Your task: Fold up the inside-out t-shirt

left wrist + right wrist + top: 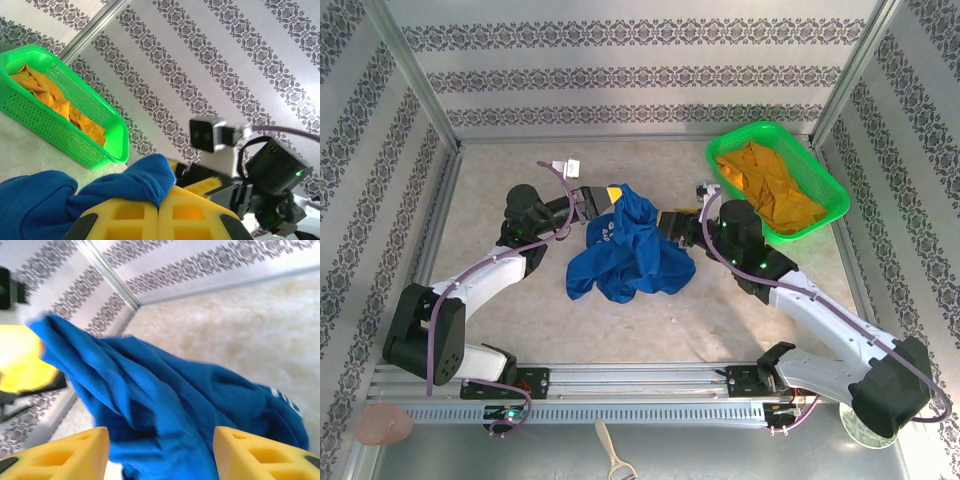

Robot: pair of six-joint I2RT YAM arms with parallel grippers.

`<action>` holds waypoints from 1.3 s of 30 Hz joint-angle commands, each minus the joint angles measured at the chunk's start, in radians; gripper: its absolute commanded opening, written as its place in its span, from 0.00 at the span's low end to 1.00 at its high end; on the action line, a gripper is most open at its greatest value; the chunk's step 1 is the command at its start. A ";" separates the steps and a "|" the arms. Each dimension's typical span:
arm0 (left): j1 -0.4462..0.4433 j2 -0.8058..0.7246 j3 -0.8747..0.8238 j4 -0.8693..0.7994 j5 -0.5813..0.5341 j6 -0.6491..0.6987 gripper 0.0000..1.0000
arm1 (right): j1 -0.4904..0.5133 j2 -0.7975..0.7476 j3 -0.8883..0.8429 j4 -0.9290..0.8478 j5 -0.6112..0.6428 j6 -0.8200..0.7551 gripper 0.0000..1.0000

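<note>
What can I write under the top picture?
Left gripper pinches the crumpled blue t-shirt while the right gripper stands open beside it.

Beige table [620, 335]: blue t-shirt [630, 262], green basket [745, 130]

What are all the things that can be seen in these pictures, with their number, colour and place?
royal-blue cotton t-shirt: one, blue, bunched at the middle of the table, between the two grippers.
green plastic mesh basket: one, green, far right corner of the table.
orange-yellow garment: one, orange-yellow, crumpled inside the basket.
beige table: one, beige, under everything, patterned walls around it.
pink round object: one, pink, near left corner, in front of the metal rail.
left gripper: one, yellow fingers, shut on a fold of the t-shirt.
right gripper: one, yellow fingers, open, t-shirt cloth between them.
</note>
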State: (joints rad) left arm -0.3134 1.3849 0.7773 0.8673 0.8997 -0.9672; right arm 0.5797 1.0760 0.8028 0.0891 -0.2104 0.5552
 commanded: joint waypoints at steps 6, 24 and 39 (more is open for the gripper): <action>0.010 -0.035 0.001 0.046 0.031 -0.004 0.00 | 0.057 0.169 0.187 -0.011 -0.066 -0.091 0.55; 0.020 0.001 -0.042 -0.021 -0.065 0.042 0.00 | -0.010 0.134 0.291 0.062 -0.330 0.006 0.00; 0.006 -0.241 -0.021 -0.450 -0.179 0.313 0.63 | -0.065 0.157 0.100 0.325 -0.338 0.176 0.00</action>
State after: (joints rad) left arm -0.2943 1.2449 0.7555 0.5354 0.7574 -0.7650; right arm 0.5228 1.2190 0.9314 0.3286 -0.5629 0.6846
